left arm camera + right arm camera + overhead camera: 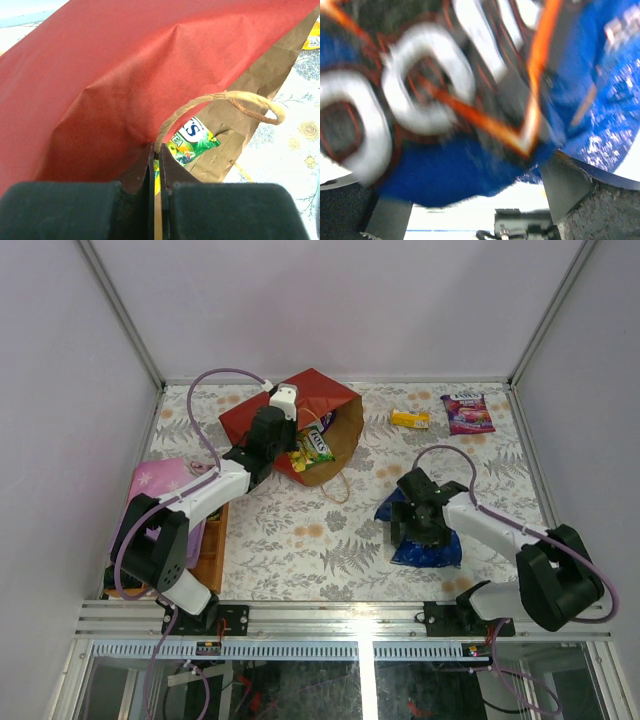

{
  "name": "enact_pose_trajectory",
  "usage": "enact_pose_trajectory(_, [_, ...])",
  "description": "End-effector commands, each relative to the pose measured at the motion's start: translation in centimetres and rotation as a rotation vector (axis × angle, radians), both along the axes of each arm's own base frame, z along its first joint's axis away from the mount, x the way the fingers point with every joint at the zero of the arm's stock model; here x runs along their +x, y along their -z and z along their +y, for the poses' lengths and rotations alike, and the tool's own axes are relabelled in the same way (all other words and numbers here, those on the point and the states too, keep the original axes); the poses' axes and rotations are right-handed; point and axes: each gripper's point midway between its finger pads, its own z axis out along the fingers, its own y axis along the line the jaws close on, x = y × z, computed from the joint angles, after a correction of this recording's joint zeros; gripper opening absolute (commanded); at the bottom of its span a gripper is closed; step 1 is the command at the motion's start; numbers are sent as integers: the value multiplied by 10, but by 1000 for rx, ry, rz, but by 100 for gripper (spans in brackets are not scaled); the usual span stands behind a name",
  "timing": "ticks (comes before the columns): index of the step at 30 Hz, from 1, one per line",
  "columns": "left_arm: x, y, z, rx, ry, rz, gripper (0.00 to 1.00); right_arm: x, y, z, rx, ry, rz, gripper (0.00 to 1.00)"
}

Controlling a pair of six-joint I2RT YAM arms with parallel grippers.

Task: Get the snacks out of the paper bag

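The red paper bag [300, 400] lies on its side at the back of the table, its brown mouth facing front right. My left gripper [283, 443] is shut on the bag's tan cord handle [240, 100]. A green-yellow snack [192, 140] shows inside the mouth, with a purple packet [327, 421] behind it. A yellow packet [409, 419] and a purple packet [467, 413] lie on the table at the back right. My right gripper [470, 180] stands open just above the blue Doritos bag [428, 540], which fills its blurred wrist view [460, 170].
A flat pink item with stars [160, 480] lies over a wooden tray [212, 540] at the left edge. The bag's other cord handle [340, 485] loops onto the patterned tablecloth. White walls close in the table on three sides.
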Motion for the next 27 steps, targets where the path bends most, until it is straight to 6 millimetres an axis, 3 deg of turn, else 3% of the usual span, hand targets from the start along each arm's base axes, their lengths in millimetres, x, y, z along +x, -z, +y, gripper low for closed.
enact_pose_trajectory(1, [3, -20, 11, 14, -31, -46, 0, -1, -63, -19, -61, 71, -87, 99])
enact_pose_trajectory(5, [4, -20, 8, 5, -23, -48, 0, 43, -164, 2, 113, -3, -453, 99])
enact_pose_trajectory(8, [5, -16, 7, 9, -20, -34, 0, 71, -201, 13, 114, -77, -563, 99])
enact_pose_trajectory(10, [5, -17, 7, 11, -21, -36, 0, 85, -188, 21, 46, -170, -485, 99])
enact_pose_trajectory(13, [4, -17, 10, 20, -30, -36, 0, 96, -152, 37, -85, -370, -293, 95])
enact_pose_trajectory(23, [6, -16, 18, 14, -55, -46, 0, 67, -107, 93, -194, -841, -100, 91])
enact_pose_trajectory(27, [7, -14, 18, 14, -55, -38, 0, 67, -79, 96, -370, -979, -67, 94])
